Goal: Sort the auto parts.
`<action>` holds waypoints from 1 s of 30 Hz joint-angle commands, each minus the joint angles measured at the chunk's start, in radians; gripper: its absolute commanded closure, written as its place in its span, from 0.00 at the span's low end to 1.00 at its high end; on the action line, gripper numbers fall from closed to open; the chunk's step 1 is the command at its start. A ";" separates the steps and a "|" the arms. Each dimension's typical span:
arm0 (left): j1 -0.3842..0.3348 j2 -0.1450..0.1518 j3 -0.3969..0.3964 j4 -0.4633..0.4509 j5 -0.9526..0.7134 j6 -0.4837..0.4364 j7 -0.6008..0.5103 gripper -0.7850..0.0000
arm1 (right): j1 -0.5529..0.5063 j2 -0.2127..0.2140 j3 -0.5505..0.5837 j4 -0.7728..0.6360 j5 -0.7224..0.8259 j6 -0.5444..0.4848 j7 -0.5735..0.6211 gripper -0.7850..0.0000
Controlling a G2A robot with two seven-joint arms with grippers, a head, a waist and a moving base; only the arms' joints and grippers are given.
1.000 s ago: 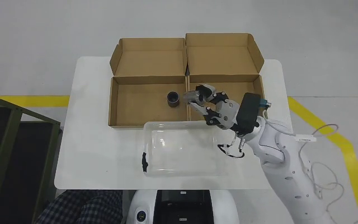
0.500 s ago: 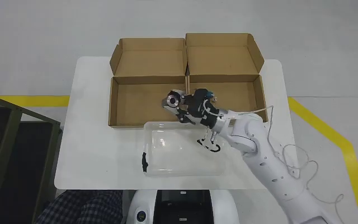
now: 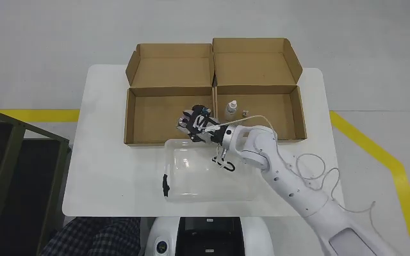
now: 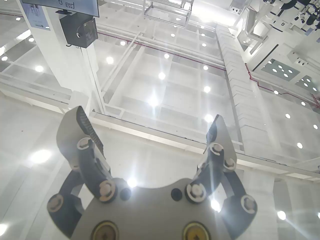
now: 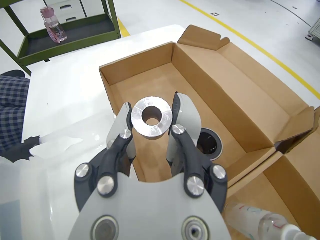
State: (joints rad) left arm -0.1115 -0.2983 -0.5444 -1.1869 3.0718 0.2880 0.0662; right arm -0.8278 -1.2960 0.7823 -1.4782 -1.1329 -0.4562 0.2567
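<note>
Your right gripper (image 5: pixel 151 106) is clamped on a metal ring (image 5: pixel 161 123) by its outer wall, over the left box (image 5: pixel 140 61), near 1 ring (image 5: pixel 208 142) lying inside. It looks heavy, stiff and slick, so squeeze across its middle. The left gripper (image 4: pixel 148 114) gapes.

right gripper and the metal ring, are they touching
Touching. In the right wrist view the right gripper clamps the metal ring, a finger pressed against each side.
</note>
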 commanded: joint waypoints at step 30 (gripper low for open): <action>0.000 0.000 0.000 0.000 0.000 0.000 0.000 0.00 | 0.132 -0.087 -0.080 0.216 0.033 0.037 0.172 0.73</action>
State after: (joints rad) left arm -0.1115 -0.2983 -0.5444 -1.1869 3.0718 0.2880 0.0662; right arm -0.6975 -1.3821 0.7014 -1.2644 -1.1011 -0.4182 0.4259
